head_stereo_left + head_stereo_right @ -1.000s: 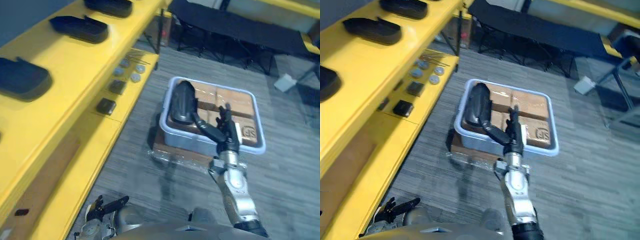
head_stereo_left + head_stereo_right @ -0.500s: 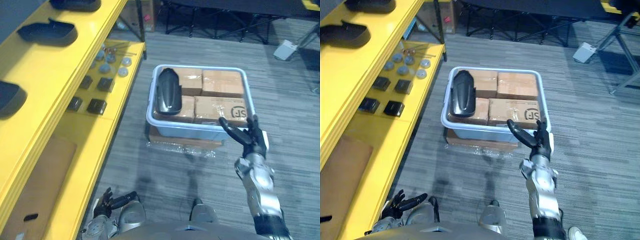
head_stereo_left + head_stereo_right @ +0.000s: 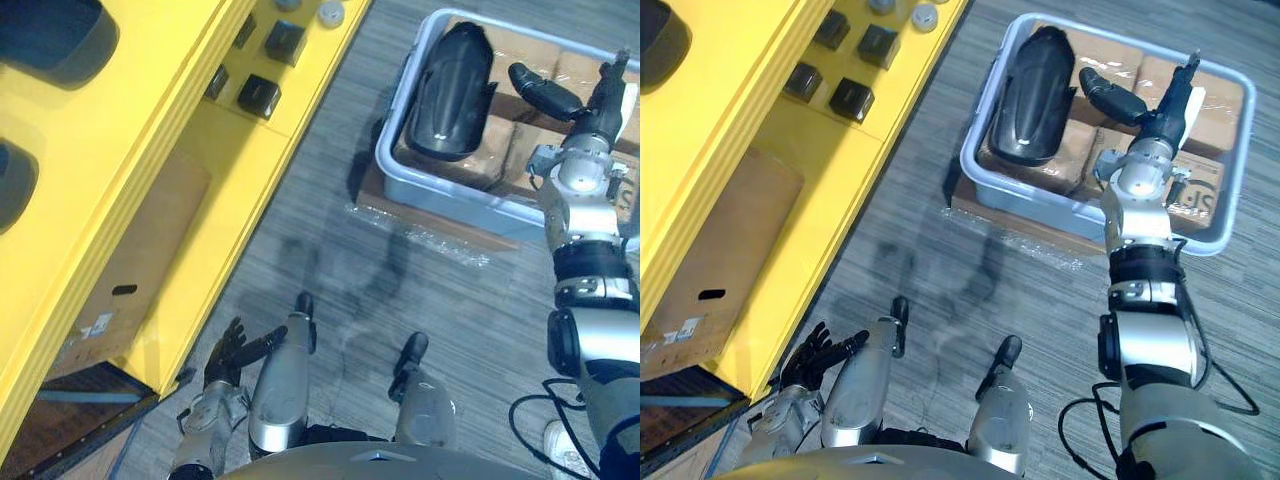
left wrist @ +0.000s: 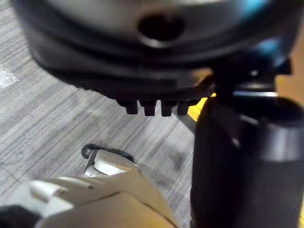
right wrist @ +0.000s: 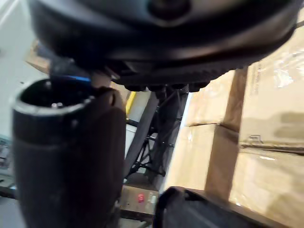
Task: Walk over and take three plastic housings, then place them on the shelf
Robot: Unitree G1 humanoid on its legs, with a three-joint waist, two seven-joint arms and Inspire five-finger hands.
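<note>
One black plastic housing (image 3: 455, 90) lies on cardboard boxes in the left part of a pale grey tray (image 3: 1060, 205) on the floor. My right hand (image 3: 1160, 110) hovers open above the boxes just right of that housing, thumb spread toward it, not touching it. The right wrist view has the housing (image 5: 199, 209) just right of the thumb, at the bottom edge. Two more black housings (image 3: 50, 35) (image 3: 10, 185) rest on top of the yellow shelf (image 3: 170, 130) at the left. My left hand (image 3: 235, 350) hangs open and holds nothing, low by the shelf's foot.
Several cardboard boxes (image 3: 1215, 100) fill the tray, which sits on a brown box wrapped in clear film. Small black blocks (image 3: 850, 98) and round discs lie on the shelf's lower board. A cardboard box (image 3: 710, 260) stands under the shelf. Grey carpet lies between shelf and tray.
The whole picture has shifted as the camera moved and now looks more steeply down. Relative to the tray, my right hand went from its near rim to above the boxes beside the housing.
</note>
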